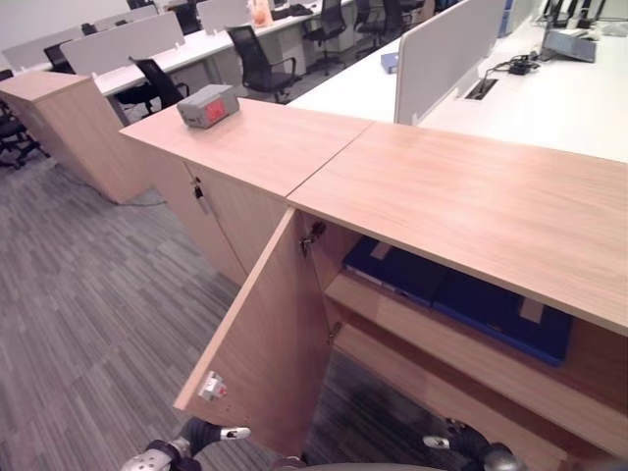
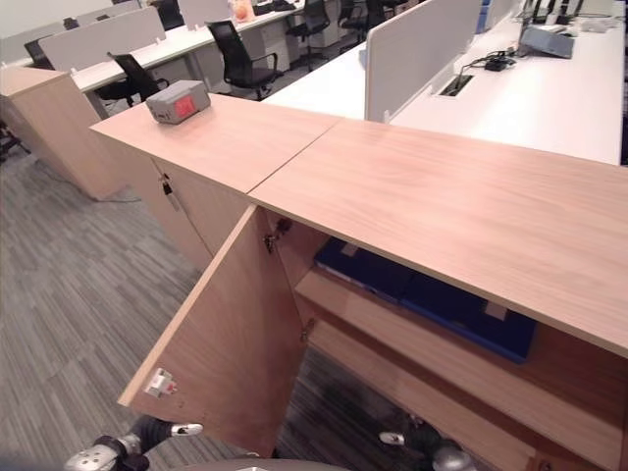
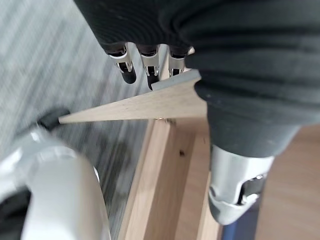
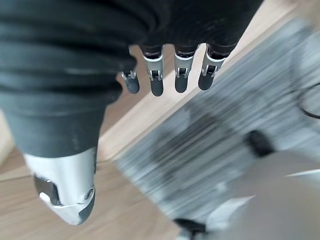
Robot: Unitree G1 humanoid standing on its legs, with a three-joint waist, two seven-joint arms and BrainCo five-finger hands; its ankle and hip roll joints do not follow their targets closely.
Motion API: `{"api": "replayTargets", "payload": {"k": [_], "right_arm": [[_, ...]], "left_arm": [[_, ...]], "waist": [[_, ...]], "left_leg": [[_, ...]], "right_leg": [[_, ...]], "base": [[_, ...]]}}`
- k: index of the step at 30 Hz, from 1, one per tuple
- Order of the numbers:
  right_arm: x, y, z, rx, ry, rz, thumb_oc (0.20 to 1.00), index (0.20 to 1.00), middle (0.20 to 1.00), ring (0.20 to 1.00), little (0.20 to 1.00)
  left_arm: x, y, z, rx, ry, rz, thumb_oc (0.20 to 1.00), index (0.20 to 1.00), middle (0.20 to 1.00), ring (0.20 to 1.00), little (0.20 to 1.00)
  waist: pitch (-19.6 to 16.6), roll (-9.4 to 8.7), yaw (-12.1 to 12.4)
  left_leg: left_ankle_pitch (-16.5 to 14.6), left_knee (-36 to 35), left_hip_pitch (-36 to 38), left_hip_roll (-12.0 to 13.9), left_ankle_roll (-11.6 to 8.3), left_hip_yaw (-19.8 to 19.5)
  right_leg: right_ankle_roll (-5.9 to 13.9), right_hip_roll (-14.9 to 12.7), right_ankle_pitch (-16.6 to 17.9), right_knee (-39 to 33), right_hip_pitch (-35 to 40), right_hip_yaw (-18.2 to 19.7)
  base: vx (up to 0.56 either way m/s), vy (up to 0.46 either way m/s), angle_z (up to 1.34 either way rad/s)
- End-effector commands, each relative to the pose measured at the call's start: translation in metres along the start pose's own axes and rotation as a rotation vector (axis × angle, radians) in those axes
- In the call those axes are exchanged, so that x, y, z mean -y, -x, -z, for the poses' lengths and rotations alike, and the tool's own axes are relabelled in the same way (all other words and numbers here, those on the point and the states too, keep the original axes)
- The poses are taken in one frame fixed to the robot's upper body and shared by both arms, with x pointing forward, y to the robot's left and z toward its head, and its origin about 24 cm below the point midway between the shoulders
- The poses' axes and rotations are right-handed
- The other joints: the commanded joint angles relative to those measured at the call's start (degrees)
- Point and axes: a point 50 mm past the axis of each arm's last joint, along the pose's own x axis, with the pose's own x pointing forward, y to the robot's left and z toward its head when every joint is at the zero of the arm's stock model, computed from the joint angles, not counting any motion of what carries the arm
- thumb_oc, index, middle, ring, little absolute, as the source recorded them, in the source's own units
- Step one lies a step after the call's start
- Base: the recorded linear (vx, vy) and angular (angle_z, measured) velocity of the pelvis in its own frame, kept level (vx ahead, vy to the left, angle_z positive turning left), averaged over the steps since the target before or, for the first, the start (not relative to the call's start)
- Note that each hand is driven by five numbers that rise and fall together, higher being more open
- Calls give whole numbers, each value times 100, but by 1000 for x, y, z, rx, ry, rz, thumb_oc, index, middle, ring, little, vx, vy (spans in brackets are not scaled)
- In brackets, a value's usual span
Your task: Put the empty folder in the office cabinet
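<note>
Folders (image 1: 461, 294), dark blue, lie flat on the cabinet (image 1: 471, 186) shelf behind its open door (image 1: 270, 339); left hand (image 3: 150, 60) and right hand (image 4: 175, 70) hang relaxed, fingers straight, holding nothing

Cabinet door (image 1: 265, 343) stood swung wide, blocking approach from left. Upper shelf (image 1: 471, 339) was largely taken by blue folders (image 1: 461, 294); compartment below it was open, w/ free room for a hand.

No writing can be made out. The small grey box with a red face (image 1: 208, 105) on the light wooden cabinet top (image 1: 294, 147) shows no legible figures, and the white and red tag (image 1: 212, 388) on the open cabinet door (image 1: 270, 343) is too small to read.
</note>
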Motion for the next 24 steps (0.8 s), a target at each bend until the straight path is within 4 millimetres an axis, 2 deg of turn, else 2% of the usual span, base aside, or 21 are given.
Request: {"api": "replayTargets", "payload": {"k": [1, 2, 3, 4, 5, 6, 8, 9, 10, 12, 17, 24], "right_arm": [[3, -10, -54, 141, -41, 17, 1000, 1000, 1000, 1000, 1000], [5, -10, -54, 136, -42, 25, 1000, 1000, 1000, 1000, 1000], [11, -10, -57, 134, -38, 41, 1000, 1000, 1000, 1000, 1000], [15, -10, -58, 131, -33, 55, 1000, 1000, 1000, 1000, 1000], [18, -10, -59, 132, -24, 59, 1000, 1000, 1000, 1000, 1000], [19, -10, -63, 137, -8, 58, 1000, 1000, 1000, 1000, 1000], [19, -11, -69, 146, 14, 54, 1000, 1000, 1000, 1000, 1000], [19, -11, -68, 141, 12, 53, 1000, 1000, 1000, 1000, 1000], [19, -11, -64, 131, 9, 49, 1000, 1000, 1000, 1000, 1000], [15, -11, -58, 114, -10, 43, 1000, 1000, 1000, 1000, 1000], [-2, -11, -48, 100, -65, 3, 1000, 1000, 1000, 1000, 1000], [-24, -12, -45, 96, -41, -55, 1000, 1000, 1000, 1000, 1000]], "left_arm": [[18, -27, -94, 365, -58, 109, 1000, 1000, 1000, 1000, 1000], [20, -28, -95, 372, -50, 114, 1000, 1000, 1000, 1000, 1000], [22, -30, -99, 390, -40, 114, 1000, 1000, 1000, 1000, 1000], [25, -31, -101, 402, -27, 116, 1000, 1000, 1000, 1000, 1000], [26, -31, -101, 413, -15, 116, 1000, 1000, 1000, 1000, 1000], [27, -29, -101, 426, 2, 113, 1000, 1000, 1000, 1000, 1000], [28, -29, -102, 441, 17, 107, 1000, 1000, 1000, 1000, 1000], [29, -29, -102, 441, 22, 115, 1000, 1000, 1000, 1000, 1000], [30, -30, -102, 435, 19, 116, 1000, 1000, 1000, 1000, 1000], [33, -29, -104, 440, 16, 131, 1000, 1000, 1000, 1000, 1000], [33, -33, -107, 443, 2, 125, 1000, 1000, 1000, 1000, 1000], [26, -41, -125, 474, -59, 65, 1000, 1000, 1000, 1000, 1000]], "waist": [[295, -78, -380], [321, -55, -387], [408, -59, -344], [469, -75, -273], [500, -93, -225], [554, -165, -180], [547, -260, -170], [510, -270, -190], [459, -248, -238], [340, -218, -328], [159, -306, -520], [42, -457, -679]], "left_leg": [[338, -64, -305, 128, -433, -87], [367, -53, -312, 151, -477, -141], [394, -14, -376, 144, -545, -412], [350, 111, -467, 76, -575, -860], [190, 271, -581, -26, -547, -1326], [-134, 433, -532, -231, -500, -1851], [-772, 705, -343, -581, -373, -2398], [-915, 740, -271, -685, -324, -2453], [-993, 639, -137, -722, -268, -2331], [-981, 367, 90, -762, -193, -2109], [-908, -91, 399, -833, -142, -1976], [-989, -218, 568, -851, -85, -1832]], "right_leg": [[380, 73, 161, -1433, 1112, 127], [382, 59, 163, -1433, 1087, 185], [375, 25, 188, -1433, 1015, 328], [356, -2, 213, -1433, 941, 440], [344, -27, 299, -1433, 818, 544], [335, -115, 401, -1433, 662, 720], [313, -195, 508, -1433, 425, 998], [304, -196, 541, -1433, 351, 1045], [300, -155, 551, -1433, 330, 1035], [277, -69, 598, -1433, 330, 1090], [306, -56, 677, -1425, 371, 1103], [366, -107, 761, -1406, 391, 1149]], "base": [[-87, -32, -20], [-102, -24, -35], [-133, -38, -44], [-182, -65, -80], [-202, -115, -117], [-216, -132, -145], [-160, -112, -107], [-85, -68, -57], [-30, -23, -31], [45, -6, 1], [55, 1, -14], [25, -1, -10]]}}
